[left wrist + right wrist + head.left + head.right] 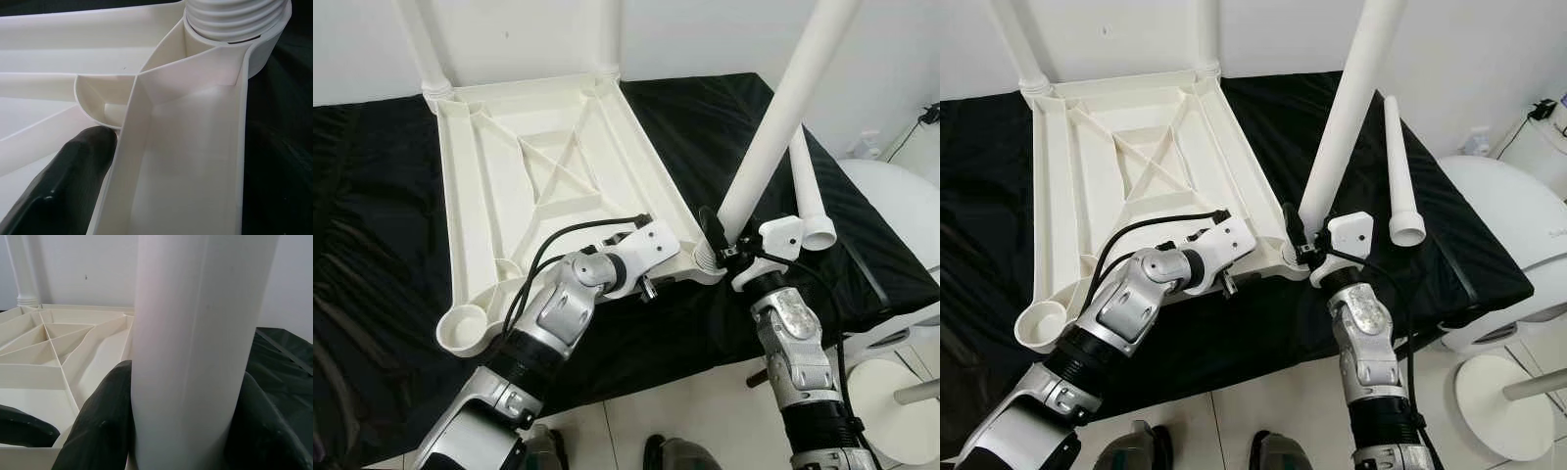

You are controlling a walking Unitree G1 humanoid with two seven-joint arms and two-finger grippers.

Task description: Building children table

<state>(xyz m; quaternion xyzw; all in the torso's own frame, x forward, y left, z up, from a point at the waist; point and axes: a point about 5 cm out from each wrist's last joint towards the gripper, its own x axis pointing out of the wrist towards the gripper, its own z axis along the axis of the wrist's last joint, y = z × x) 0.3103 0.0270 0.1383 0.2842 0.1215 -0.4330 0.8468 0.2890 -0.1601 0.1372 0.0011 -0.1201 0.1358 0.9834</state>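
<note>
Screwed third long white plastic leg [773, 132] into near right corner socket of upturned white ribbed plastic tabletop [548, 186]; right gripper [729, 240] pinching it, left gripper [651, 257] bracing rim, fingers visible. Called next for more twisting.

Raised ribs [553, 166] divide the tabletop's underside [470, 211]; a loose leg [808, 191] seems to block the cloth [372, 225] rightward.
</note>
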